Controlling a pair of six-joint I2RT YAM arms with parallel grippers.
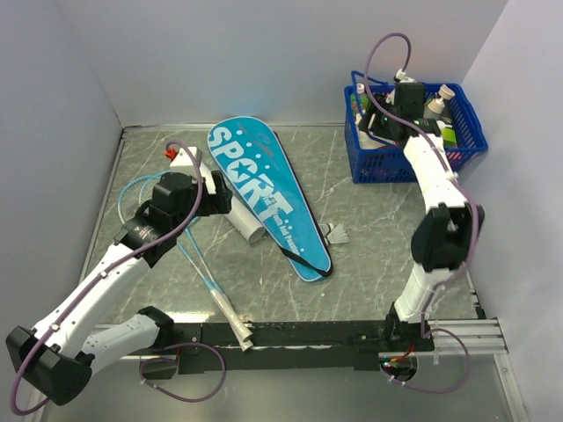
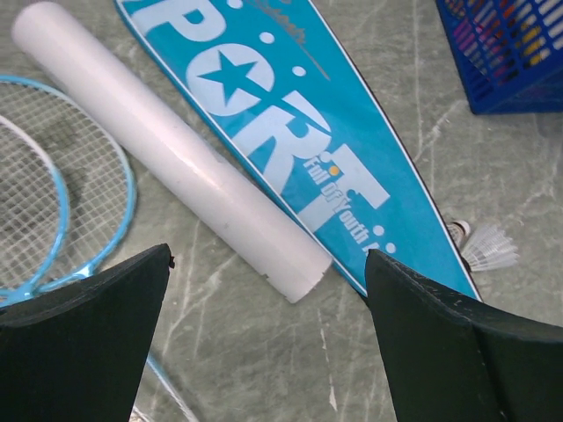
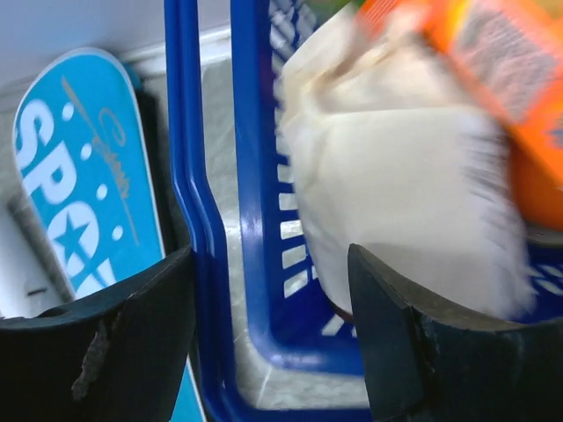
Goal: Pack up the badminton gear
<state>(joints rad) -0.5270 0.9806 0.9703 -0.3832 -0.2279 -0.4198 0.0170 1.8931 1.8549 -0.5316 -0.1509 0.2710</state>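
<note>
— So, from the left: where's the gear?
— Rackets (image 1: pixel 209 283) lie overlapping at the bench's (image 1: pixel 369 264) left. They have thin pale-blue rims and white handles toward the near edge. The left claw (image 2: pixel 268 259) hangs above a white tube (image 2: pixel 176 149) beside them, spread wide and empty.
— How would they handle?
— Light, I'd judge, but the strings look delicate. Take the handle or shaft.
— Then?
— Bag (image 1: pixel 264 198), mid-bench, teal with white SPORT, flat against the tube. It's probably limp cloth, so pinch an edge. I can't find its opening. Shuttlecock (image 1: pixel 335 234) sits just right of it, small and white. It'd crush easily, so hold the cork end.
— Right claw?
— Right claw (image 3: pixel 273 264) is at the basket (image 1: pixel 387 167), far right. Its fingers are parted astride the wall, gripping nothing I can see.
</note>
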